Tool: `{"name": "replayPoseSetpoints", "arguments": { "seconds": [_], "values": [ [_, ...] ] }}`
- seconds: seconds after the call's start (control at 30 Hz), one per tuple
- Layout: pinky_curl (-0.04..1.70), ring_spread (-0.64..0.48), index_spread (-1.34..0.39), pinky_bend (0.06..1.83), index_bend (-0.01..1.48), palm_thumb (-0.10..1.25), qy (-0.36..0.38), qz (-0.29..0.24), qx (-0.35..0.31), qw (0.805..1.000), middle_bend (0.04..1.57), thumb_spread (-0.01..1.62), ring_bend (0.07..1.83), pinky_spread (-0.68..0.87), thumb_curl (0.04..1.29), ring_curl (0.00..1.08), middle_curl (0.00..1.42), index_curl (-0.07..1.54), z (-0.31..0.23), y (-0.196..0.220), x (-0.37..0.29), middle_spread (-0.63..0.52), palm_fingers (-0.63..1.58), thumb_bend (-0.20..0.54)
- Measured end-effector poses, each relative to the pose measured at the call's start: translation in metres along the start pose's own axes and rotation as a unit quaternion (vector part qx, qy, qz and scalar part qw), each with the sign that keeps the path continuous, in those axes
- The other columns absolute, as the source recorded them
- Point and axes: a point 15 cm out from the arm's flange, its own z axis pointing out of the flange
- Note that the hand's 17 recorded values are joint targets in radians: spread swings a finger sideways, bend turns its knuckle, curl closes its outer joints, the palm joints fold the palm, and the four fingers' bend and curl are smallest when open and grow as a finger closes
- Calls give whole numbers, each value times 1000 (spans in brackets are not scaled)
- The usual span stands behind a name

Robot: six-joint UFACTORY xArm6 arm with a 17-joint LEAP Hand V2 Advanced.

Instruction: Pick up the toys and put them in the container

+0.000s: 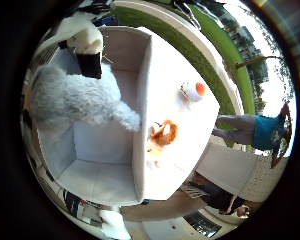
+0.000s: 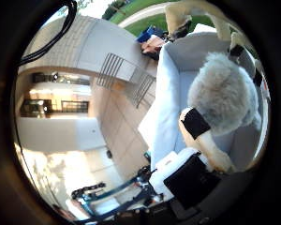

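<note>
Toys here are three: a grey fluffy plush [image 1: 72,100] held by the hand [image 2: 203,140] over the open white container [image 1: 97,175], and two more lying on the white tabletop [image 1: 175,65] just outside the container's wall, an orange and white plush [image 1: 162,134] touching or nearly touching that wall and a small white and orange toy [image 1: 192,91] a little farther off. The hand's fingers are curled round the grey plush, pressing into its fur from both sides. The container's inside looks bare below it, so the drop path seems free. The main risk, as I judge it, is that the fur clings to the fingers when they spread, so the plush hangs on and gets dragged back out. A trailing part of the plush reaches toward the container's wall, and a release too near that edge could leave it draped over the rim or tipping out onto the tabletop. Letting go from high up might also make it bounce.
</note>
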Motion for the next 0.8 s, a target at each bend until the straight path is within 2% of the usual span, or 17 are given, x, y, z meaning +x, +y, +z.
{"name": "replayPoseSetpoints", "arguments": {
  "seconds": [0.13,0.4,0.63,0.8],
  "values": [
    [503,250,-514,1020,142,764,0,0,10,1000,163,1110,596,413,465,397,482,515,-10,3,8,18,-112,-29],
    [436,264,-476,961,146,760,6,14,28,999,161,1089,533,462,442,350,386,390,-51,42,32,34,-41,-30],
    [386,253,-427,913,154,774,22,69,49,996,187,1079,540,479,434,336,366,324,-80,97,102,16,30,-28],
    [355,252,-382,873,169,773,20,118,48,992,191,1077,521,481,432,326,363,309,-81,136,152,13,70,-30]
  ]
}}
